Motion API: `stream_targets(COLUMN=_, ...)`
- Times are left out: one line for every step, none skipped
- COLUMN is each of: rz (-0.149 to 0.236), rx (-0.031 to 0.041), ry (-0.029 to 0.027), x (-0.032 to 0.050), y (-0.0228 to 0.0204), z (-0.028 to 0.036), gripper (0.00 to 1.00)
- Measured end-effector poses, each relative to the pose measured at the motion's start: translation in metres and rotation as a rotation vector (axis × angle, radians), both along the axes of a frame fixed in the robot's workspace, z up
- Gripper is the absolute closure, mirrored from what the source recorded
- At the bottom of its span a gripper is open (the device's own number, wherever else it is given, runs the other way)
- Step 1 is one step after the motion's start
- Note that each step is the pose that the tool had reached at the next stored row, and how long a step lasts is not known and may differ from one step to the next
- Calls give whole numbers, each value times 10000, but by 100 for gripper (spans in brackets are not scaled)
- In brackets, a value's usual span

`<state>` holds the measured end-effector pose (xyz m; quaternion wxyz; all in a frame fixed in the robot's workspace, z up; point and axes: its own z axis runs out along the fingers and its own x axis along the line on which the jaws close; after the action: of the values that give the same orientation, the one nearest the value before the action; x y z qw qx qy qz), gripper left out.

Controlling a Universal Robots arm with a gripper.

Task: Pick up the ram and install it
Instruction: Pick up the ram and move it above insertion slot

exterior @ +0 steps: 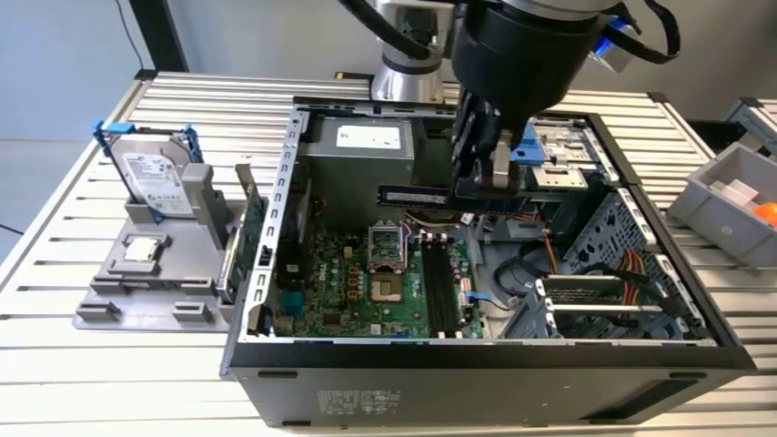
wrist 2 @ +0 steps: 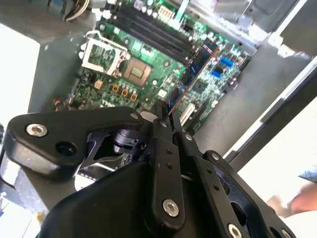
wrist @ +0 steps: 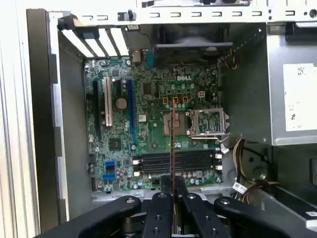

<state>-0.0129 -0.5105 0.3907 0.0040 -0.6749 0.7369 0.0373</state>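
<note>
**Gripper holds the ram over the open case**

The gripper (exterior: 490, 189) is clenched on the ram (exterior: 410, 195). Its dark fingers (wrist: 159, 213) press the flat sides of the stick, closer to the end that lies toward the exterior view's right. The arm comes down from above, nearly upright, and the wrist hangs over the middle of the open computer case (exterior: 486, 364).

The ram is a thin bluish board with small dark chips. It is held level, long edge down, in the air above the motherboard (exterior: 352, 291) and does not touch it. In the first wrist view it appears edge-on, as one fine line that rises from between the fingers. In the second wrist view its blue face and chips are visible (the far end points toward the board below).

The dark memory slots (exterior: 439, 289) lie under the stick, and its length runs across their direction. Outside the case, toward the exterior view's left, a hard drive (exterior: 160, 180) stands upright in a grey holder on the slatted table (exterior: 122, 382), well apart from the gripper.
</note>
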Motion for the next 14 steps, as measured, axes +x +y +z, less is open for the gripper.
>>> stream_targets(rz=0, rx=1, ry=0, x=43, y=0, z=-1, gripper=100)
stream_targets(rz=-1, rx=2, ry=0, x=84, y=0, z=-1, gripper=100)
stream_targets(rz=0, rx=1, ry=-1, x=170, y=3, z=0, gripper=100)
stream_targets(rz=0, rx=2, ry=-1, x=201, y=5, z=-1, gripper=100)
stream_targets(rz=0, rx=0, ry=0, x=238, y=8, z=0, gripper=100)
stream_targets(rz=0, rx=0, ry=0, x=268, y=11, z=0, gripper=100)
stream_targets(rz=0, rx=1, ry=0, x=296, y=14, z=0, gripper=100)
stream_targets(rz=0, rx=0, ry=0, x=327, y=19, z=0, gripper=100)
stream_targets(rz=0, rx=0, ry=0, x=354, y=24, z=0, gripper=100)
stream_targets(rz=0, rx=1, ry=0, x=379, y=29, z=0, gripper=100)
stream_targets(rz=0, rx=2, ry=0, x=401, y=35, z=-1, gripper=100)
stream_targets(rz=0, rx=0, ry=0, x=417, y=42, z=0, gripper=100)
stream_targets(rz=0, rx=0, ry=0, x=430, y=48, z=0, gripper=100)
stream_targets(rz=0, rx=0, ry=0, x=437, y=49, z=0, gripper=100)
